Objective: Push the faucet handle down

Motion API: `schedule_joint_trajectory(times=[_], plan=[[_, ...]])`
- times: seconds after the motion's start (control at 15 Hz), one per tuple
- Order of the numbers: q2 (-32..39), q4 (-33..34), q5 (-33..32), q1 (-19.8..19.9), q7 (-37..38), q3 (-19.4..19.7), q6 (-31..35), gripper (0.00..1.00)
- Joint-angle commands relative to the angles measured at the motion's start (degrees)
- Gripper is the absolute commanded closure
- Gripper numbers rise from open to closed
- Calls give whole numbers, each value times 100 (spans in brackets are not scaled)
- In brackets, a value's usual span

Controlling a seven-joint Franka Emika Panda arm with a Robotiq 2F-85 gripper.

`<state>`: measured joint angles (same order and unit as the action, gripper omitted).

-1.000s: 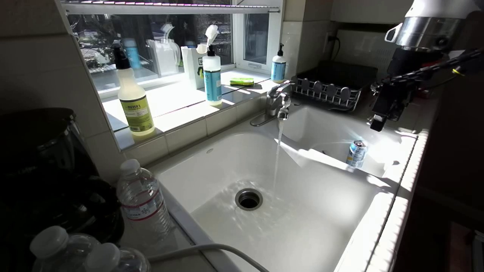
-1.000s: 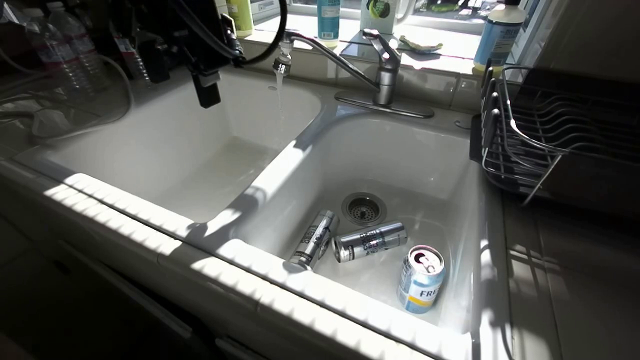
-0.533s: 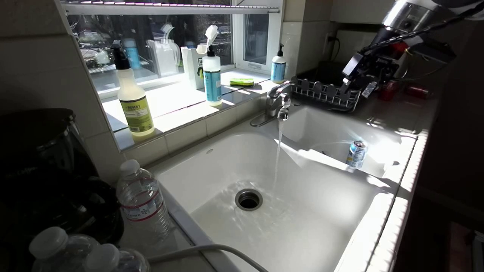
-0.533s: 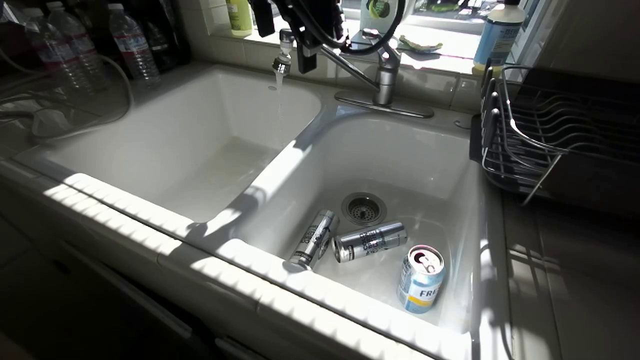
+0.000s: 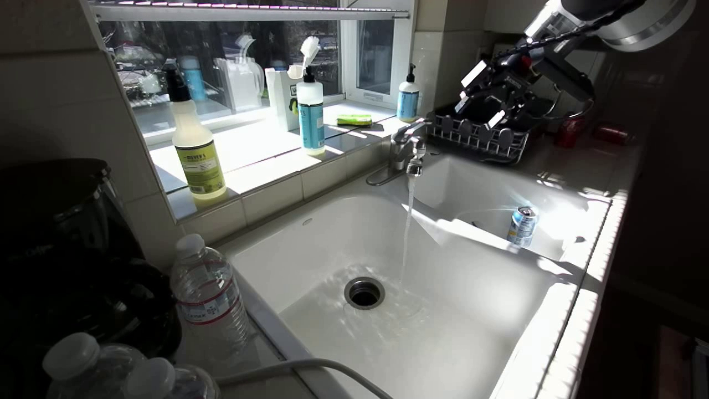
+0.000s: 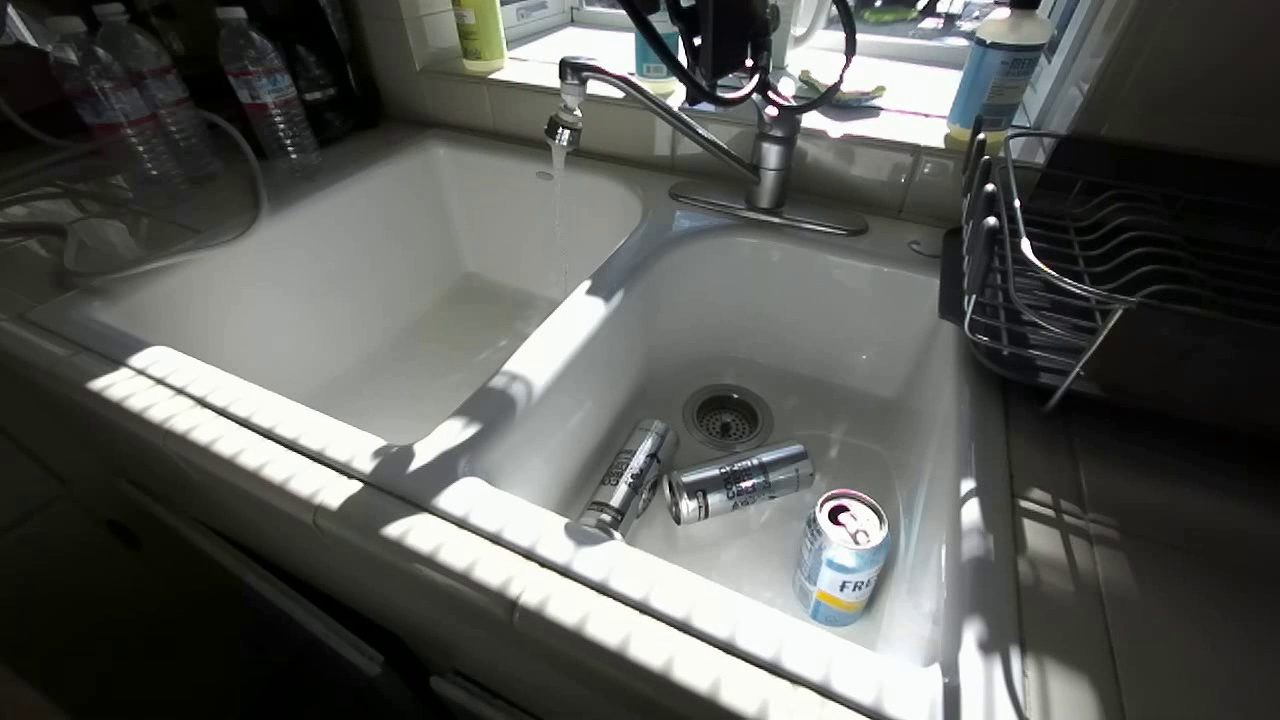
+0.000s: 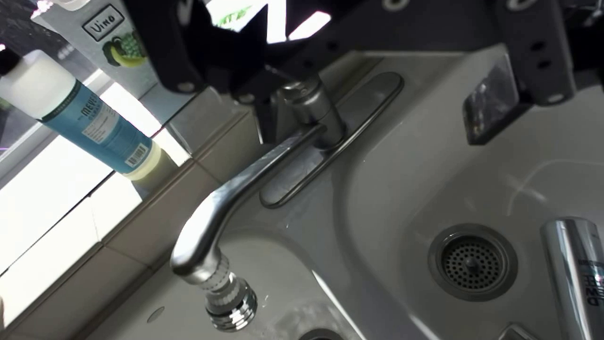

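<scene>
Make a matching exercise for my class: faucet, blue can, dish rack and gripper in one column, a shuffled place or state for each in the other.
1. faucet
2. blue can
3. dish rack
4. gripper

A. beside the sink
B. fingers spread apart
C. pouring water
D. standing upright in the sink

Pairs: 1-C, 2-D, 3-A, 4-B

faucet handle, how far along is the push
Done: nothing of the push, it seems; the faucet handle slants up and water runs. In hand: the gripper, fingers spread, hangs near the handle, a gap showing in an exterior view. Left: reaching it and pressing down, probably until the water stops.
</scene>
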<state>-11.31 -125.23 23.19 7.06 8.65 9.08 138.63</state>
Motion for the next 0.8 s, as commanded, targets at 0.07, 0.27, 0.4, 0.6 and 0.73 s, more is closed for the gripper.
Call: schedule_joint_trajectory(times=[0.07,0.27,0.4,0.6,0.73], plan=[[-22,11,-13,-1,10,4,-14,0],[-37,11,-14,0,10,5,-14,0],[-37,11,-14,1,10,5,-14,0],[191,233,273,19,-121,151,0,0],[383,490,722,-6,-378,332,-253,0]])
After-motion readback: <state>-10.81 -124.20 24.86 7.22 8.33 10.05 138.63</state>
